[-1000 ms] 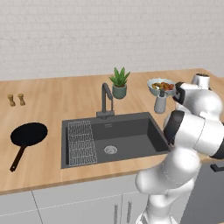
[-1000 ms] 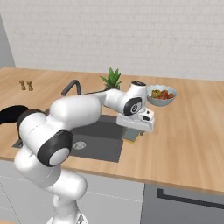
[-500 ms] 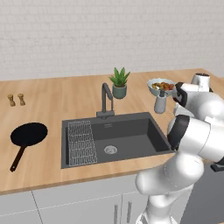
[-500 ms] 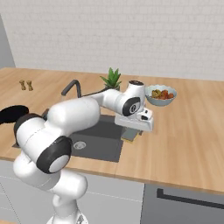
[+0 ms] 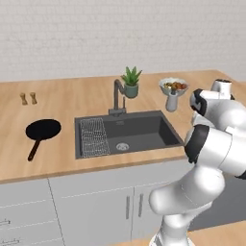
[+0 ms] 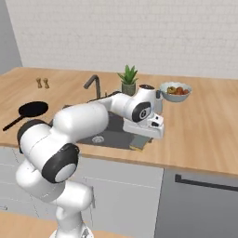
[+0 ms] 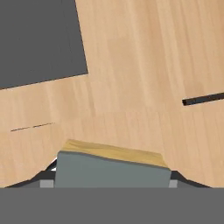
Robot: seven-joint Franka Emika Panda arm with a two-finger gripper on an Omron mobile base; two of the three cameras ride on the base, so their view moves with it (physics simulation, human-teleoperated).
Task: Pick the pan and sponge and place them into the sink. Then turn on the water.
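Note:
The yellow sponge (image 7: 113,168) with its grey scrub layer sits between my fingertips, low in the hand view. My gripper (image 7: 111,181) is shut on it, with a dark finger against each end. In the right base view my gripper (image 6: 141,139) hangs over the counter by the sink's front right corner, and the sponge (image 6: 137,147) peeks out beneath it. The black pan (image 5: 43,129) lies on the counter left of the sink (image 5: 144,129), its handle pointing toward the front edge. The dark faucet (image 5: 116,96) stands behind the basin with no stream showing. A wire rack (image 5: 93,137) fills the sink's left part.
A potted plant (image 5: 130,82), a bowl of food (image 5: 173,86) and a grey soap dispenser stand behind and right of the sink. Two small shakers (image 5: 28,98) are at the far left. The counter's front edge is close below my hand.
The whole robot has rolled back from the counter, carrying the held sponge with it.

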